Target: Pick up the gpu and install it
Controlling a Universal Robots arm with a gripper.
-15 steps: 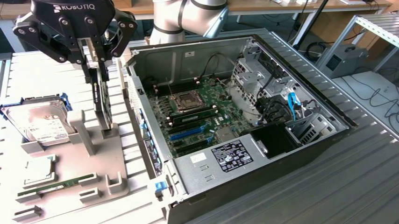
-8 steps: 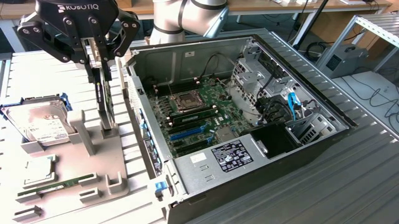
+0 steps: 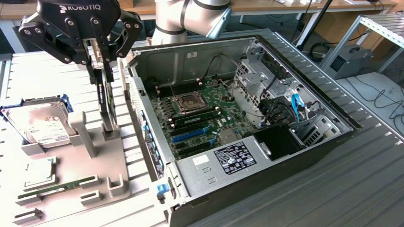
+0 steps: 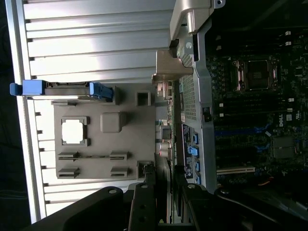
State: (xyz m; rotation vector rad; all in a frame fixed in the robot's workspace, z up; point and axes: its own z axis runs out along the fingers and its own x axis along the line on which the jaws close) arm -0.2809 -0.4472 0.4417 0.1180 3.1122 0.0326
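Note:
The gpu (image 3: 106,101) is a slim dark card seen edge-on, hanging upright at the exterior view's left, beside the open computer case (image 3: 164,61). My gripper (image 3: 101,59) is shut on its upper edge. The card's lower end sits at the slot of the grey holder post (image 3: 112,142); I cannot tell whether they touch. In the wrist view the gpu (image 4: 168,139) runs between my two dark fingers (image 4: 142,202), with its silvery bracket (image 4: 169,70) at the far end. The motherboard (image 3: 202,118) with its blue slots (image 3: 189,135) lies exposed inside the case.
A grey fixture plate (image 3: 94,175) carries a silver hard drive with a blue frame (image 3: 41,120), a processor chip (image 3: 41,172) and a green memory stick (image 3: 50,189). The case's side wall (image 3: 142,123) stands between the card and the motherboard. Cables and drive cages (image 3: 277,99) fill the case's far side.

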